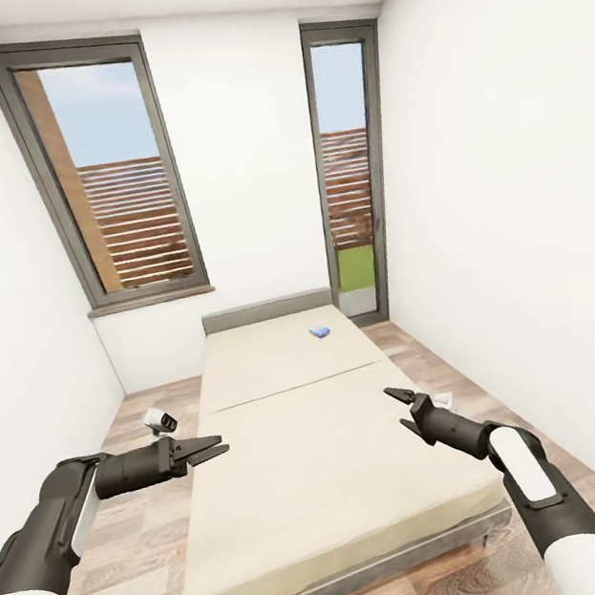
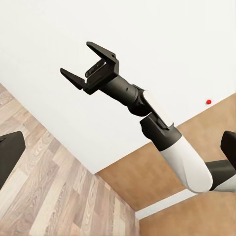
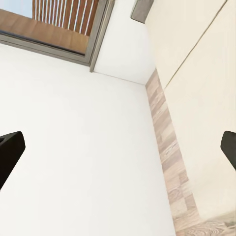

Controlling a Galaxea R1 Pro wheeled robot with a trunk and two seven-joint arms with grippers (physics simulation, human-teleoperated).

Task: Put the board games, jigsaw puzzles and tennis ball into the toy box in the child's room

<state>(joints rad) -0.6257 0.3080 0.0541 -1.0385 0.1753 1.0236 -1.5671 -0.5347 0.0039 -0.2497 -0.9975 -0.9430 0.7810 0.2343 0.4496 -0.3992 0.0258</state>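
The bed [image 1: 313, 450] with its plain cream top fills the middle of the head view, running away from me to a grey headboard. A small blue flat box [image 1: 320, 331] lies on it near the headboard; it is too far to read its cover. My left gripper [image 1: 207, 450] hovers open over the bed's left edge with nothing in it. My right gripper [image 1: 395, 408] hovers open over the bed's right side, also empty. The left wrist view catches the right gripper [image 2: 74, 58] with its fingers apart. The table, toy box, jigsaw puzzles and tennis ball are out of view.
White walls close in on both sides. A window [image 1: 112, 173] and a glass door [image 1: 349, 173] stand behind the bed. A small white and black thing [image 1: 160, 420] left of the bed is the camera on my left wrist. Narrow floor strips run along both sides.
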